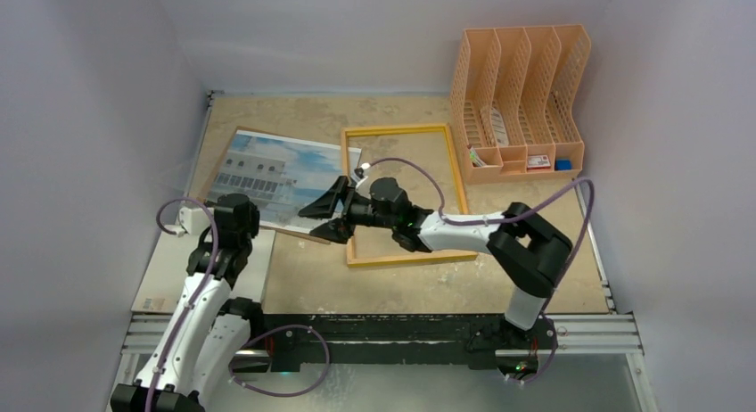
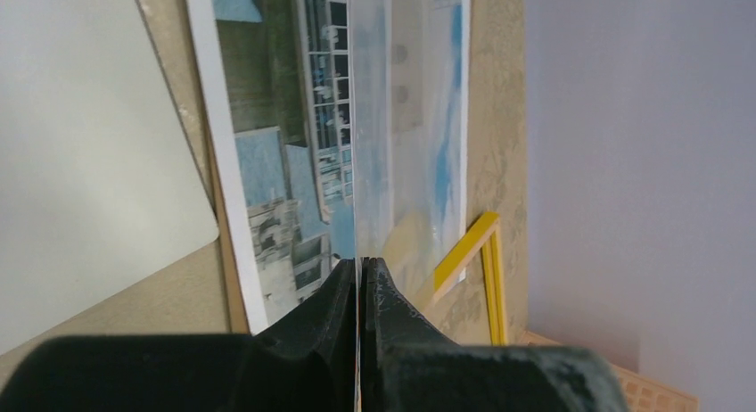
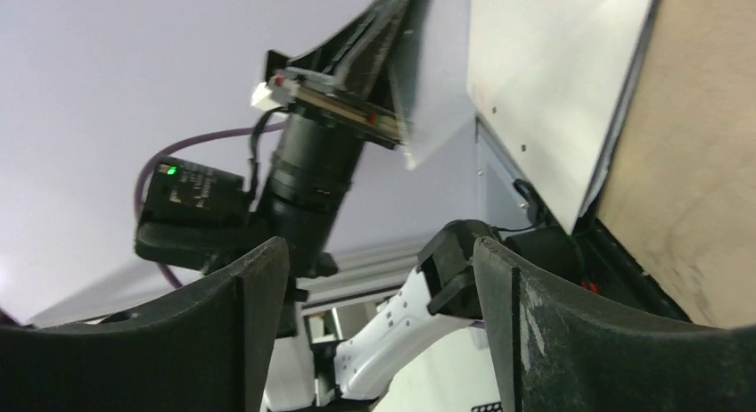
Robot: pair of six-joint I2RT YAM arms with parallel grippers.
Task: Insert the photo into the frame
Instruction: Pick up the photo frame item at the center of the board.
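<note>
Progress is early: the photo (image 1: 267, 171) lies outside the frame (image 1: 397, 129), off to its left. It rests picture-side up on a brown backing board (image 2: 236, 296), and only its far right corner reaches under the frame's left rail. The frame lies flat on the worktop (image 1: 401, 287) with nothing in its opening (bare worktop shows through it).

The left arm (image 1: 205, 287) has its jaws pressed together on a clear sheet held up above the photo. Its wrist view shows the sheet edge-on between them, and the right wrist view shows it hanging from them. The right arm (image 1: 464, 232) reaches across the frame toward the photo's right side, its jaws apart and holding nothing.

As I judge it, the photo's pick-up has yet to begin. What remains is to lift or slide the print clear of the board, carry it right, square it with the opening and lay it inside. Whether the backing board is meant to follow, I cannot say.

Counted:
- one photo
- one clear sheet
- one frame
- one brown backing board
- one grey-white panel (image 1: 178, 269) at the near left
- one peach file rack (image 1: 521, 91) at the far right, with a few small items in its bins (too small to name)
- two arms
</note>
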